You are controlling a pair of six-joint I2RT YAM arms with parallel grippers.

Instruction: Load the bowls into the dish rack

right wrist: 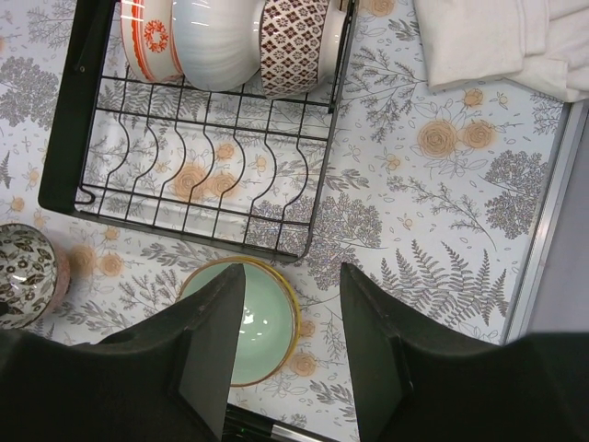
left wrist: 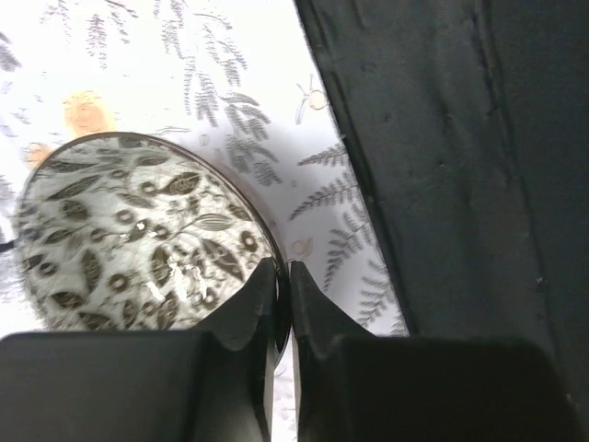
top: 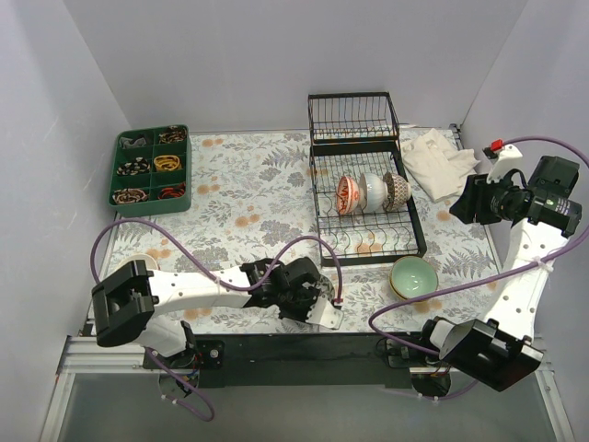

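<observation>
My left gripper (left wrist: 283, 272) is shut on the rim of a black-and-white leaf-patterned bowl (left wrist: 138, 239), low over the table's near edge (top: 313, 293). This bowl also shows at the left edge of the right wrist view (right wrist: 23, 276). The black wire dish rack (top: 416, 241) holds three bowls on edge: red-orange (top: 348, 195), white (top: 373, 191) and brown lattice (top: 396, 191). A pale green bowl (top: 414, 276) sits upright on the table just in front of the rack. My right gripper (right wrist: 291, 272) hangs open high over the table's right edge, with nothing between its fingers.
A green compartment tray (top: 152, 168) stands at the back left. A white cloth (top: 442, 161) lies crumpled to the right of the rack. A cream round object (top: 140, 262) shows partly behind the left arm. A dark bar (left wrist: 460, 166) runs along the table's near edge.
</observation>
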